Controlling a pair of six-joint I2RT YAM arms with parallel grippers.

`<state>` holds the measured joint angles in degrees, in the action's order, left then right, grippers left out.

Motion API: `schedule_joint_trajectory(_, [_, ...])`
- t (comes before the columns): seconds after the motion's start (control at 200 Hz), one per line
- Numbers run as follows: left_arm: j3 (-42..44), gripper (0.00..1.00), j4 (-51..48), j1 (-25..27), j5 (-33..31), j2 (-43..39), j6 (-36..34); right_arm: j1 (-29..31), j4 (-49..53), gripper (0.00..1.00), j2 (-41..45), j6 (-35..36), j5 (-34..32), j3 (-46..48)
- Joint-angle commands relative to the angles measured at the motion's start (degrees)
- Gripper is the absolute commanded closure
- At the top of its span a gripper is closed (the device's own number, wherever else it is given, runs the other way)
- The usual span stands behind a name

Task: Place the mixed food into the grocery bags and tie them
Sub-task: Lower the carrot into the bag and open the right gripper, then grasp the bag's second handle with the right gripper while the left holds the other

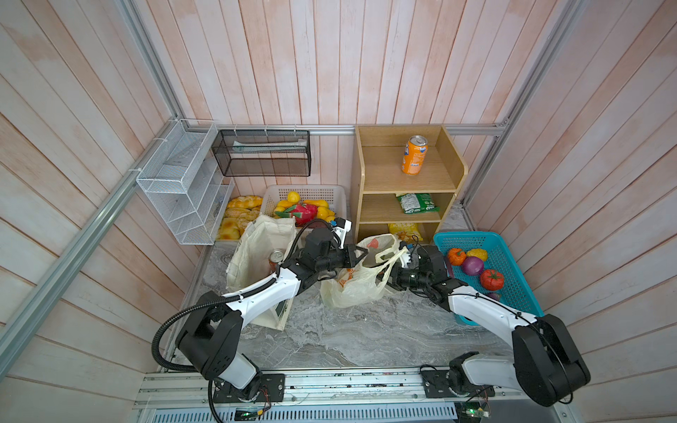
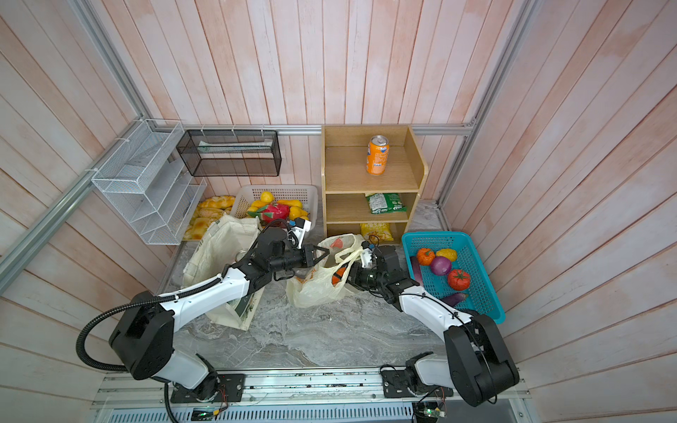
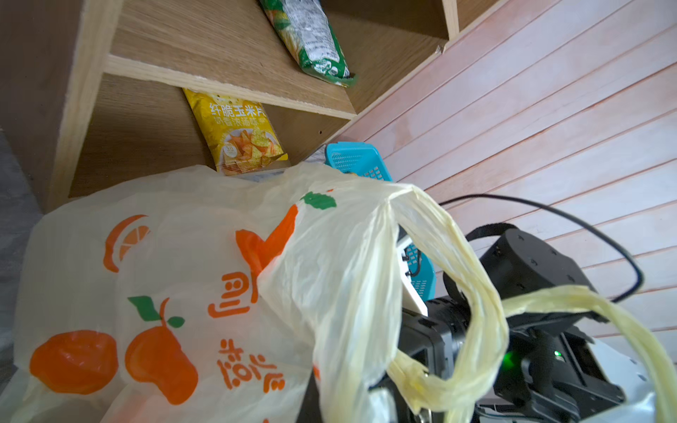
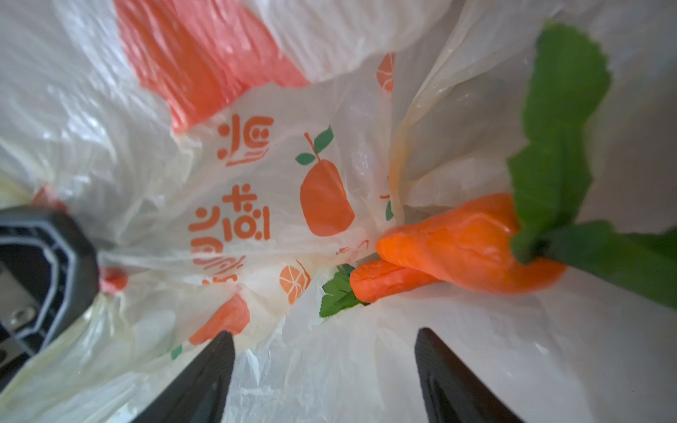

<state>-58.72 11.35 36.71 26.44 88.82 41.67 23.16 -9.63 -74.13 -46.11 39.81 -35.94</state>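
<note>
Where the grey marble tabletop (image 1: 366,337) is enclosed by pink plank walls (image 1: 329,55), the plastic bag (image 1: 351,289) is pinched at its rim by the closed left gripper (image 1: 362,253). Inside it, the right gripper (image 4: 324,331) is spread wide and empty, just short of two carrots (image 4: 458,249). The red soda can (image 1: 275,258) is stood in the canvas tote (image 1: 263,234).

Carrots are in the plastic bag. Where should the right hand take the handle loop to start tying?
Probably pinch the handle loop of the plastic bag where the film is bunched into a narrow rope. It hangs across the right arm, so draw the open right hand out of the mouth first, then come from the blue basket side.
</note>
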Motion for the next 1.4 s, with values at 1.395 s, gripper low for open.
schedule_joint_trajectory(1.395, [-2.37,1.00,-1.43,-6.91,6.21,2.07,-4.05,-1.53,39.07,0.38,21.95,16.53,-12.05,-21.46])
